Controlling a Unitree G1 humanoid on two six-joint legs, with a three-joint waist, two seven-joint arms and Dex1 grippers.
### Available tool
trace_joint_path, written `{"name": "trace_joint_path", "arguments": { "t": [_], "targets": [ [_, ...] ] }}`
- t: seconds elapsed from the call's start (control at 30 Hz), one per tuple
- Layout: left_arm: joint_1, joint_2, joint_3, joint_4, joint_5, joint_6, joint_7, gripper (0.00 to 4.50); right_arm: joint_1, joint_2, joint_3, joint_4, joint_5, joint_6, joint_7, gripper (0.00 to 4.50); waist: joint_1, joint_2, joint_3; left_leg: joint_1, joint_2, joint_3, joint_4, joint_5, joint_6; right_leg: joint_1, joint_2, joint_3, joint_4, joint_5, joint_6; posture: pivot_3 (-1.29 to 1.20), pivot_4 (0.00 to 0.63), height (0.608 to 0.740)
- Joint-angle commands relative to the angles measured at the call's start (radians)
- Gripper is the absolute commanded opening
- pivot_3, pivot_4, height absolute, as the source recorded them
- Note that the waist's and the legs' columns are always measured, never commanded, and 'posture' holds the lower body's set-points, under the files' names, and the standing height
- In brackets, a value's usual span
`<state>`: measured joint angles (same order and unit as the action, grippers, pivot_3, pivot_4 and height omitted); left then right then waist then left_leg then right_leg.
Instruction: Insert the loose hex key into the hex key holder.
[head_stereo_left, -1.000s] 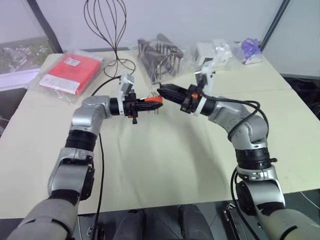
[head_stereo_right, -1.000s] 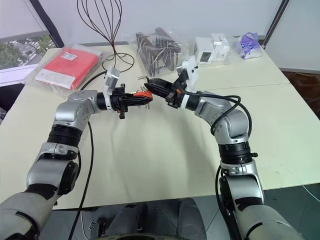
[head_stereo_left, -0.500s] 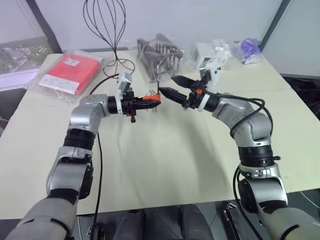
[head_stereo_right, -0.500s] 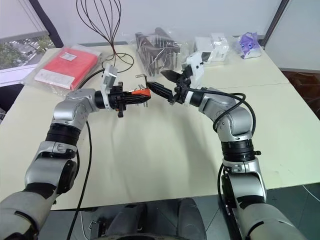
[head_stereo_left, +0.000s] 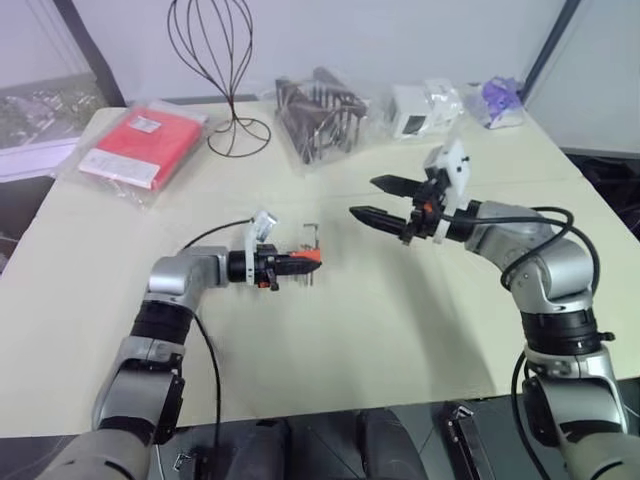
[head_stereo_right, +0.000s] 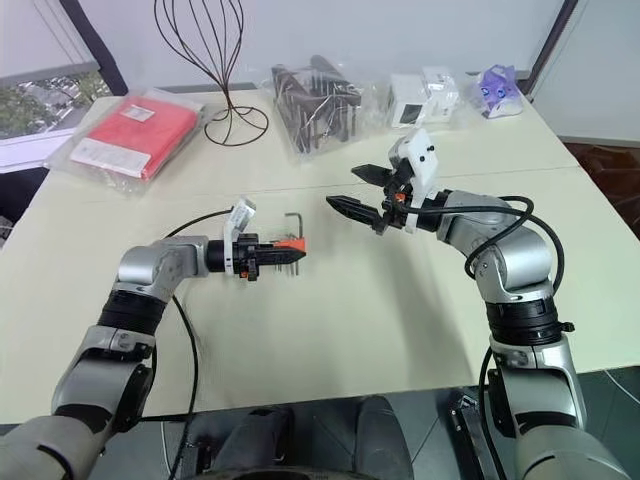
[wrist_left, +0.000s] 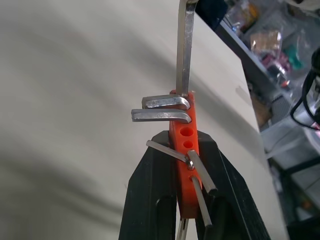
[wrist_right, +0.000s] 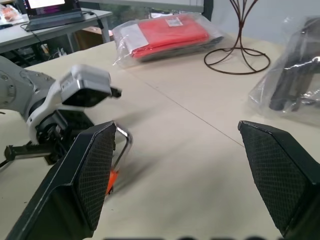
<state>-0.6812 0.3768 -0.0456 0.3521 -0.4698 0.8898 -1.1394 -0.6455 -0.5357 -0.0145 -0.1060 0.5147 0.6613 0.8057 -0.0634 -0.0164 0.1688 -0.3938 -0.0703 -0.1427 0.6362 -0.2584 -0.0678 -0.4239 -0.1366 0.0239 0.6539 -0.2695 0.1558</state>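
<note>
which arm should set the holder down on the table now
Left, likely. Its left pincer is shut on the hex key holder low over the table, the long hex key already seated. The right pincer is open, empty and off to the side.

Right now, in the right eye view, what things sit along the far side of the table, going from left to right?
Red packet in clear plastic → wire stand → bag of dark metal parts → white box → small purple thing.
</note>
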Motion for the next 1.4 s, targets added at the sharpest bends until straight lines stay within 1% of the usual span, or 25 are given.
{"name": "trace_joint_path", "arguments": {
  "t": [0.03,0.27,0.43,0.57,0.67,0.73,0.8,0.87,0.9,0.97,1.0,1.1,1.17,1.23,1.3,1.4],
  "targets": [
    [-0.008,-0.046,0.055,0.017,-0.038,0.12,0.124,0.0,0.014,0.053,-0.004,-0.043,-0.003,-0.038,-0.044,4.06,0.003,0.0,0.0,0.0,0.0,0.0,0.001,0.0,0.0,0.001,0.0,0.0,0.0,0.0,0.0,0.0,0.15,0.74],
    [0.002,-0.051,0.091,0.058,-0.03,0.188,0.254,0.0,0.04,0.083,0.003,-0.054,-0.005,-0.042,-0.069,4.06,0.007,0.0,0.0,0.0,0.0,0.0,0.001,0.0,0.0,0.001,0.0,0.0,0.0,0.0,0.0,0.0,0.15,0.74],
    [0.031,-0.034,0.11,0.024,-0.071,0.245,0.269,0.0,0.054,0.081,0.0,-0.052,-0.001,-0.04,-0.074,4.06,0.006,0.0,0.0,0.001,0.0,0.0,0.001,0.0,0.0,0.001,0.0,0.0,0.0,0.0,0.0,0.0,0.15,0.74],
    [0.051,-0.029,0.092,-0.037,-0.078,0.217,0.272,0.0,0.055,0.083,0.003,-0.045,-0.003,-0.044,-0.073,4.06,0.006,0.0,0.0,0.001,0.0,0.0,0.001,0.0,0.0,0.001,0.0,0.0,0.0,0.0,0.0,0.0,0.15,0.74],
    [0.048,-0.035,0.095,-0.039,-0.071,0.179,0.287,0.0,0.052,0.087,0.006,-0.035,-0.008,-0.05,-0.074,4.06,0.011,0.0,0.0,0.001,0.0,0.0,0.001,0.0,0.0,0.001,0.0,0.0,0.0,0.0,0.0,0.0,0.15,0.74],
    [0.036,-0.041,0.109,-0.019,-0.075,0.179,0.304,0.94,0.049,0.089,0.007,-0.028,-0.011,-0.055,-0.075,4.11,0.017,0.0,0.0,0.001,0.0,0.0,0.001,0.0,0.0,0.001,0.0,0.0,0.0,0.0,0.0,0.0,0.15,0.74],
    [0.026,-0.044,0.119,0.001,-0.077,0.171,0.318,1.76,0.048,0.091,0.007,-0.025,-0.014,-0.058,-0.075,4.11,0.02,0.0,0.0,0.001,0.0,0.0,0.001,0.0,0.0,0.001,0.0,0.0,0.0,0.0,0.0,0.0,0.15,0.74],
    [0.018,-0.045,0.128,0.016,-0.085,0.168,0.319,2.77,0.05,0.093,0.009,-0.024,-0.019,-0.061,-0.074,4.11,0.023,0.0,0.0,0.001,0.0,0.0,0.002,0.0,0.0,0.002,0.0,0.0,0.0,0.0,0.0,0.0,0.15,0.74],
    [0.014,-0.044,0.131,0.022,-0.088,0.17,0.32,3.37,0.051,0.094,0.009,-0.024,-0.021,-0.062,-0.073,4.11,0.023,0.0,0.0,0.001,0.0,0.0,0.002,0.0,0.0,0.002,0.0,0.0,0.0,0.0,0.0,0.0,0.15,0.74],
    [0.006,-0.043,0.133,0.031,-0.093,0.171,0.322,4.28,0.051,0.095,0.01,-0.021,-0.023,-0.063,-0.071,4.11,0.022,0.0,0.0,0.001,0.0,0.0,0.003,0.0,0.0,0.003,0.0,0.0,0.0,0.0,0.0,0.0,0.15,0.74],
    [0.004,-0.039,0.132,0.032,-0.089,0.165,0.327,4.42,0.052,0.095,0.01,-0.021,-0.024,-0.064,-0.071,4.11,0.022,0.0,0.0,0.002,0.0,0.0,0.003,0.0,0.001,0.004,0.0,0.0,0.0,0.0,0.0,0.0,0.15,0.74],
    [0.013,-0.007,0.108,0.02,-0.05,0.12,0.343,4.42,0.058,0.091,0.011,-0.024,-0.027,-0.063,-0.069,4.11,0.021,0.0,0.0,0.002,0.0,0.0,0.003,0.0,0.001,0.004,0.0,0.0,0.0,0.0,0.0,0.0,0.15,0.74],
    [0.04,0.039,0.06,-0.021,0.016,0.014,0.34,4.42,0.07,0.076,0.012,-0.035,-0.031,-0.061,-0.061,4.11,0.018,0.0,0.0,0.002,0.0,0.0,0.003,0.0,0.001,0.004,0.0,0.0,0.0,0.0,0.0,0.0,0.15,0.74],
    [0.054,0.076,0.05,-0.062,0.059,-0.088,0.353,4.42,0.087,0.05,0.012,-0.047,-0.042,-0.063,-0.05,4.11,0.018,0.0,0.0,0.003,0.0,0.0,0.002,0.0,0.001,0.004,0.0,0.0,0.0,0.0,0.0,0.0,0.15,0.74],
    [0.064,0.095,0.08,-0.107,0.079,-0.201,0.366,4.42,0.109,0.02,0.011,-0.06,-0.061,-0.073,-0.042,4.11,0.02,0.0,0.0,0.003,0.0,0.0,0.002,0.0,0.001,0.003,0.0,0.0,0.0,0.0,0.0,0.0,0.15,0.74],
    [0.09,0.107,0.129,-0.183,0.069,-0.276,0.384,4.42,0.143,-0.013,-0.001,-0.078,-0.078,-0.091,-0.047,4.11,0.024,0.0,0.0,0.001,0.0,0.001,0.001,0.0,0.001,0.002,0.0,0.0,-0.001,0.0,0.0,0.0,0.15,0.74]
  ]
}}
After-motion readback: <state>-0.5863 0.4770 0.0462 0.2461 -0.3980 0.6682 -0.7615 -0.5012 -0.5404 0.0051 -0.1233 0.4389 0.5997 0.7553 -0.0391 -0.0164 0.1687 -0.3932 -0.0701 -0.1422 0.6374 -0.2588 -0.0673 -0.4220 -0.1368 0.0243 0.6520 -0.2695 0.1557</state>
